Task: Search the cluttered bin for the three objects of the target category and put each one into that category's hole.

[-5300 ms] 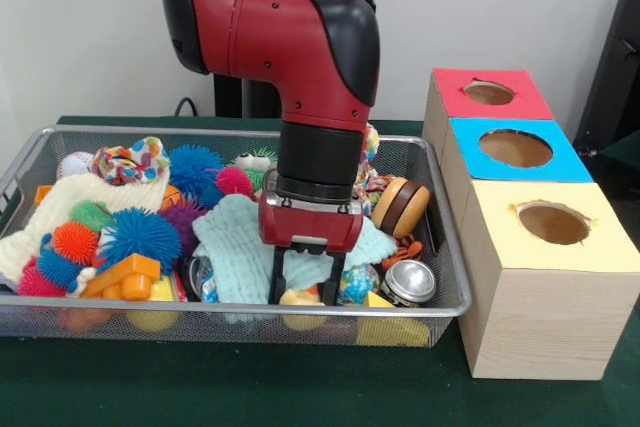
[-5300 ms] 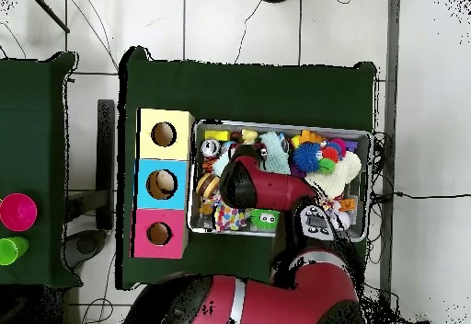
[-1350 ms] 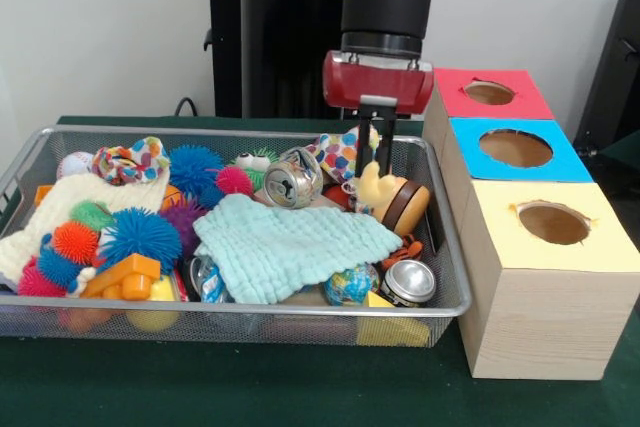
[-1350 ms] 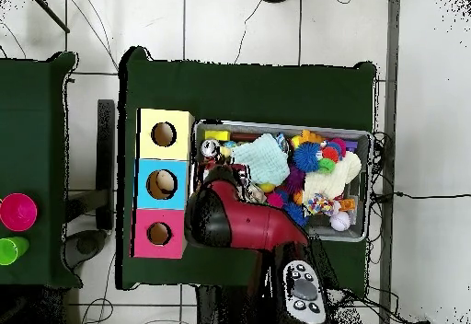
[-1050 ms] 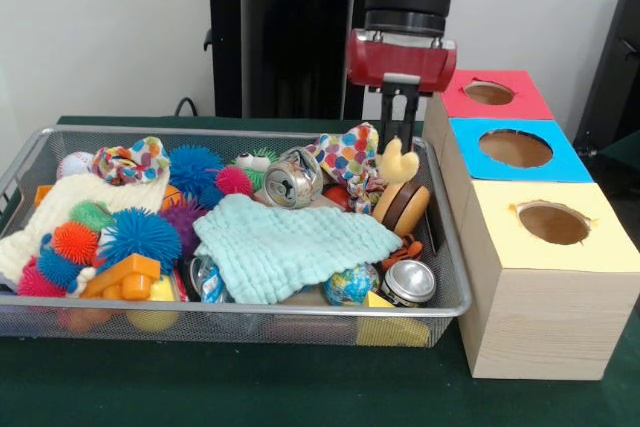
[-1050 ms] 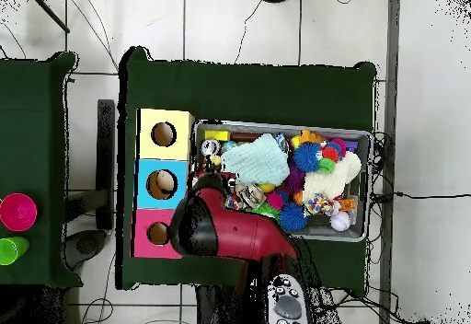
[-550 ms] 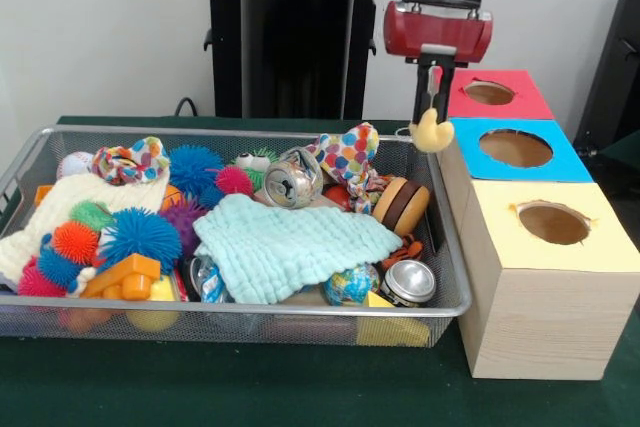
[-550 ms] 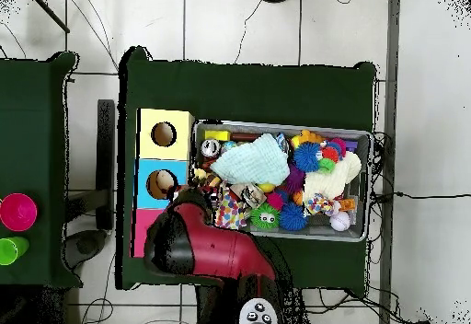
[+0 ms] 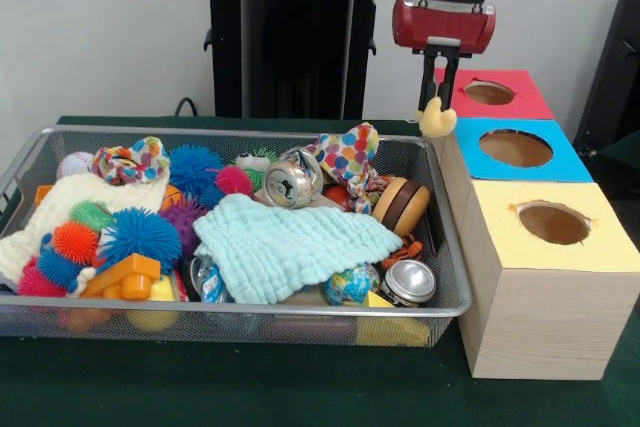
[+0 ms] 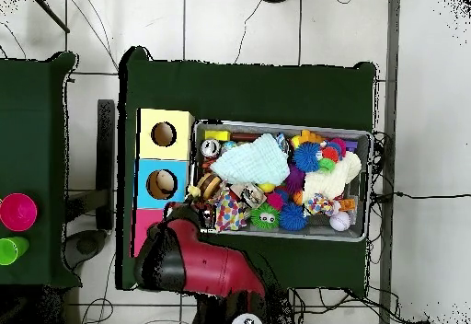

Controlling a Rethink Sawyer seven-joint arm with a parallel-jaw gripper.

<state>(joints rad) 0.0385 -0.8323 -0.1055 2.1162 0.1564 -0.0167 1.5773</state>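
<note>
My gripper (image 9: 437, 112) is shut on a pale yellow rounded toy (image 9: 436, 121) and holds it in the air by the left edge of the red-topped box, left of its round hole (image 9: 489, 93). In the overhead view my red arm (image 10: 193, 260) covers the red box and its hole. The silver wire mesh bin (image 9: 452, 247) lies left of the boxes, full of clutter; it also shows in the overhead view (image 10: 366, 187). An orange-tan rounded toy (image 9: 400, 205) lies at the bin's right side. No third small rounded toy can be told apart.
A blue-topped box (image 9: 516, 149) and a yellow-topped box (image 9: 551, 223) stand in front of the red one. The bin holds spiky puffer balls (image 9: 140, 234), metal cans (image 9: 291, 181), a pale green cloth (image 9: 288, 244), a cream cloth (image 9: 88, 197) and a globe ball (image 9: 350, 285).
My gripper has lifted the pale yellow toy out of the bin and carried it up and to the right, to the edge of the red-topped box.
</note>
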